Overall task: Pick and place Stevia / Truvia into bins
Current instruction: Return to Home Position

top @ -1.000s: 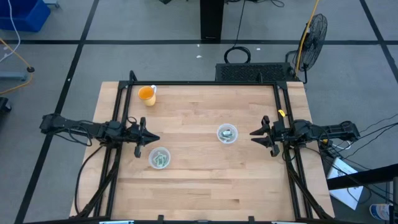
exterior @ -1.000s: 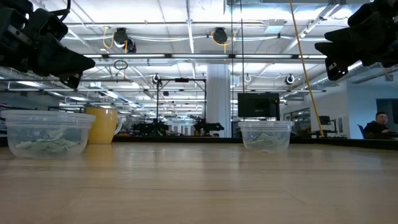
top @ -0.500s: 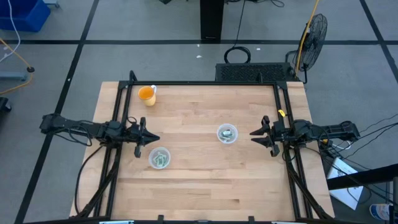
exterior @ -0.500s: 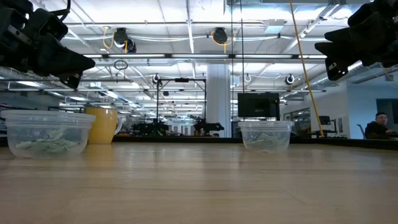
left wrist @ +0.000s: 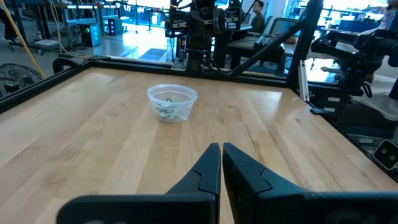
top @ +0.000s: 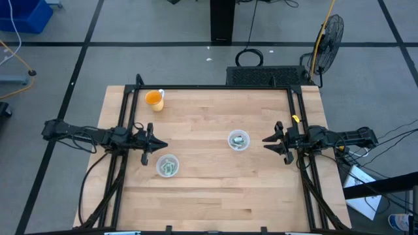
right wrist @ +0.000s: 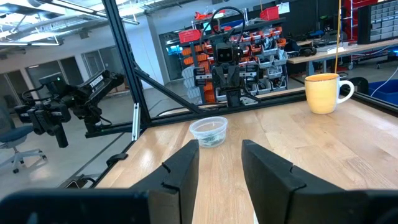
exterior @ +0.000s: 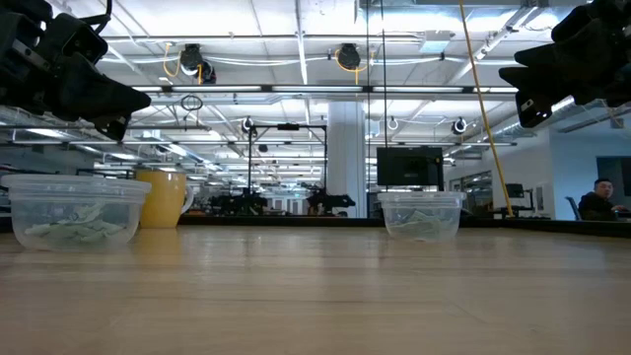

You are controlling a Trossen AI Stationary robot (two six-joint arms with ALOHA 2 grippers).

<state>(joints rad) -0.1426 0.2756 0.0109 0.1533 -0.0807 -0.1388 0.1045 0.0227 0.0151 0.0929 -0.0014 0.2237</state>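
Note:
Two clear round cups stand by their bottoms on the wooden table, each with pale green and white sachets lying inside. The left cup [top: 168,166] [exterior: 74,212] [right wrist: 209,132] sits just nearside of my left gripper [top: 157,145] [left wrist: 221,150], which is shut and raised above the table. The right cup [top: 238,140] [exterior: 421,215] [left wrist: 172,102] stands a little ahead of my right gripper [top: 266,141] [right wrist: 219,148], which is open, empty and also raised. I see no sachet lying loose on the table.
A yellow mug [top: 154,98] [exterior: 168,197] [right wrist: 324,93] with orange contents stands near the far left corner. Black frame rails [top: 124,130] run along the table's left and right ends. Bare wood lies between and in front of the cups. A person [exterior: 598,197] sits far behind.

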